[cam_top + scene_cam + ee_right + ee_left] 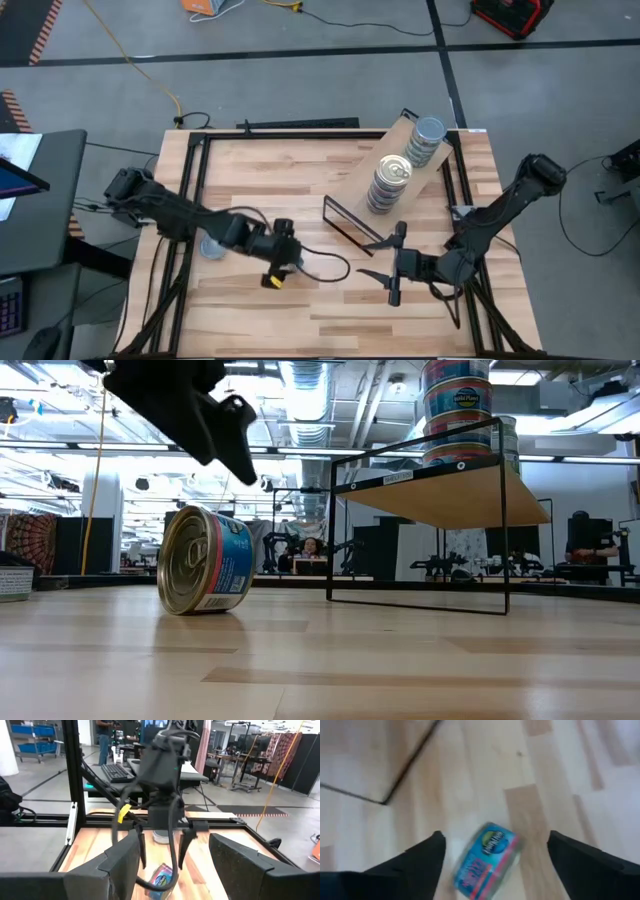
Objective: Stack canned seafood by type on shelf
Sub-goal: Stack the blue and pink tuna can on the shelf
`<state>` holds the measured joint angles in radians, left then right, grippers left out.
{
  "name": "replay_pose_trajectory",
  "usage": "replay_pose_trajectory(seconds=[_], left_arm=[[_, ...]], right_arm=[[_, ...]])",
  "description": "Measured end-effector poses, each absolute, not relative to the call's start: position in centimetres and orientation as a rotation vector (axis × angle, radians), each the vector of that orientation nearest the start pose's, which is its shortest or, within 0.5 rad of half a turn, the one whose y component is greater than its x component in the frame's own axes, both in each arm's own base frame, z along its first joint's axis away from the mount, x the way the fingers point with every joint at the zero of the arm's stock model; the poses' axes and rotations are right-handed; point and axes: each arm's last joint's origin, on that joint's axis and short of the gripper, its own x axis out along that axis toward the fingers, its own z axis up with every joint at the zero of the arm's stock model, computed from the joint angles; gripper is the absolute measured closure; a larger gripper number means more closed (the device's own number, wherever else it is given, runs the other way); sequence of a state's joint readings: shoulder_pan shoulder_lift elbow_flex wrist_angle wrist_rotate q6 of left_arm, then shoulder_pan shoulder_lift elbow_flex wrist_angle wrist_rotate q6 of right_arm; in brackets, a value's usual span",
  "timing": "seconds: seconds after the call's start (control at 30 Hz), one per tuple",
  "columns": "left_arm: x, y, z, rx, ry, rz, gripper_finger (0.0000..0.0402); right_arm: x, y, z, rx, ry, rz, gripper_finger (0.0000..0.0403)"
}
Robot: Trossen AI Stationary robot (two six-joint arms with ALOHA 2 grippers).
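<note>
Loose tin on its edge on the tabletop, directly beneath the spread left gripper (nearer than the parted, empty right gripper), well apart from the shelf.

orange cable on grey floor, keyboard on a desk

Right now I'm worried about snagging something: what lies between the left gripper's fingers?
A blue-labelled tin on its side on the tabletop, loose between the left gripper's open fingers, in the left wrist view.
</note>
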<state>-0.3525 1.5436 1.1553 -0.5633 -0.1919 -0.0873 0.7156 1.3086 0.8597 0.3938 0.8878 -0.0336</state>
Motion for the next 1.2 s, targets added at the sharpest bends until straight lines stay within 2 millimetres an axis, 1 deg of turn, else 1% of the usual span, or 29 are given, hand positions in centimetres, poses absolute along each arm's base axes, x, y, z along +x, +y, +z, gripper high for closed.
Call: replay_pose_trajectory(seconds=[0.1,0.27,0.4,0.6,0.7,0.8,0.9,1.0,1.03,1.2], left_arm=[[30.6,-9.0,24.7,0.143,0.971,-0.184,0.0052],[31.5,-7.1,22.8,0.143,1.061,-0.316,0.0057],[31.7,-6.3,21.8,0.243,1.104,-0.379,0.0060],[31.6,-6.1,21.8,0.289,1.113,-0.409,0.0067],[31.4,-6.1,21.8,0.285,1.131,-0.410,0.0091],[31.3,-6.1,21.7,0.279,1.140,-0.432,0.0128],[31.4,-6.2,21.7,0.259,1.125,-0.462,0.0170],[31.4,-6.3,21.8,0.261,1.120,-0.468,0.0206],[31.4,-6.3,21.8,0.261,1.120,-0.467,0.0213],[31.5,-6.2,21.8,0.269,1.117,-0.443,0.0213]], right_arm=[[22.5,16.9,30.4,-0.080,0.047,-0.161,0.0132],[22.1,16.6,30.5,-0.103,0.070,-0.160,0.0132],[22.4,16.1,30.4,-0.114,0.081,-0.181,0.0132],[23.1,15.1,30.3,-0.152,0.099,-0.225,0.0132],[23.4,14.6,30.3,-0.165,0.099,-0.246,0.0132],[23.6,14.2,30.6,-0.171,0.100,-0.258,0.0132],[23.5,14.4,31.1,-0.171,0.090,-0.252,0.0132],[23.1,14.8,31.2,-0.180,0.088,-0.230,0.0132],[23.0,14.9,31.2,-0.181,0.088,-0.227,0.0132],[22.6,15.2,31.4,-0.182,0.081,-0.216,0.0132]])
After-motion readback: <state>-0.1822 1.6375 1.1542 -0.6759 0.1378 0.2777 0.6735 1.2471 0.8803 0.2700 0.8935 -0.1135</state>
